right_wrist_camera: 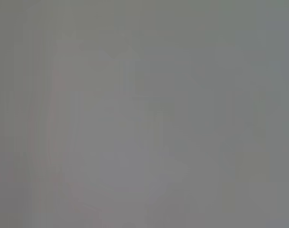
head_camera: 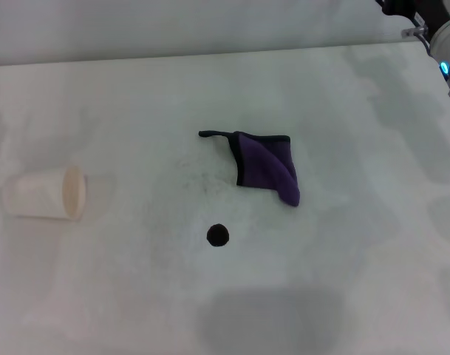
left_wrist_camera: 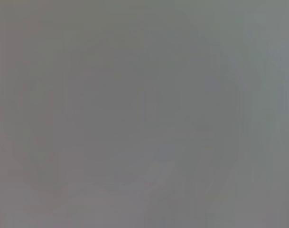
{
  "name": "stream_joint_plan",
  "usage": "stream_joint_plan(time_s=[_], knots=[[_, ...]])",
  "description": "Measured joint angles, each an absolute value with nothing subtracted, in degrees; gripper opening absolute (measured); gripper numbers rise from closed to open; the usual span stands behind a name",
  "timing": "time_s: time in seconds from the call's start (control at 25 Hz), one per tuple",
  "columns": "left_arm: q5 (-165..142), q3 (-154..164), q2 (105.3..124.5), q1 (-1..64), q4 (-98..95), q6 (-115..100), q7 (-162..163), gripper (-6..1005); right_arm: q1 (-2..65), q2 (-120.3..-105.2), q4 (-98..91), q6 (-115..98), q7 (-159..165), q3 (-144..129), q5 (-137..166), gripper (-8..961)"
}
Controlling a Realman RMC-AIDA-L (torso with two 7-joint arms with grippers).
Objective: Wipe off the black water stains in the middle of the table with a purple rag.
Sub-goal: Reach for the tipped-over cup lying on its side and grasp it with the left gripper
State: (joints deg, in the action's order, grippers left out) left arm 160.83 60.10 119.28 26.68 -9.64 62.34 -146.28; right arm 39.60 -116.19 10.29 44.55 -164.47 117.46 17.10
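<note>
You are looking at a wide, matt white table [head_camera: 343,281] with a faintly mottled surface. Near its middle lies the purple rag [head_camera: 266,168], a soft folded cloth, roughly a skewed square, deep purple with black edging; one corner droops toward the near right, and a thin black loop tail runs out flat to the left from its far left corner. Just near and to the left of the rag, apart from it, sit the black water stains [head_camera: 218,235]: a single small round blot, solid black and crisp-edged. Between blot and rag, on the left, you can see a faint grey speckled smudge [head_camera: 199,177] on the tabletop. Well to the left, a pale paper cup [head_camera: 46,194] lies on its side, its open rim facing right, a smooth tapered cylinder. At the far right corner you see part of the right gripper [head_camera: 442,44], dark and white with a small blue light, held clear of the rag; whether its jaws are open or closed cannot be told. The left gripper does not appear, and both wrist views give only a flat grey field
</note>
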Motion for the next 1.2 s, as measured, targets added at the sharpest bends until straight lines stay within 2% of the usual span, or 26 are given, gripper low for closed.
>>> stream_joint_plan(time_s=[0.4, 0.84, 1.08, 1.2], knots=[[162.65, 60.4, 119.66, 24.95, -8.65, 67.97, -146.95, 880, 38.69, -116.19, 9.91, 44.74, -162.42, 117.45, 15.17, 815], [165.76, 60.09, 119.6, 26.58, -3.93, 71.38, -146.76, 879, 37.79, -116.19, 10.05, 45.14, -160.85, 117.17, 14.42, 815], [158.99, 62.84, 117.94, 26.24, -8.45, 70.88, -141.22, 877, 37.83, -116.19, 10.25, 45.4, -160.84, 117.21, 14.39, 815], [151.52, 63.02, 116.42, 24.58, -12.76, 70.97, -135.83, 876, 37.84, -116.19, 10.27, 45.67, -160.84, 117.31, 14.34, 815]])
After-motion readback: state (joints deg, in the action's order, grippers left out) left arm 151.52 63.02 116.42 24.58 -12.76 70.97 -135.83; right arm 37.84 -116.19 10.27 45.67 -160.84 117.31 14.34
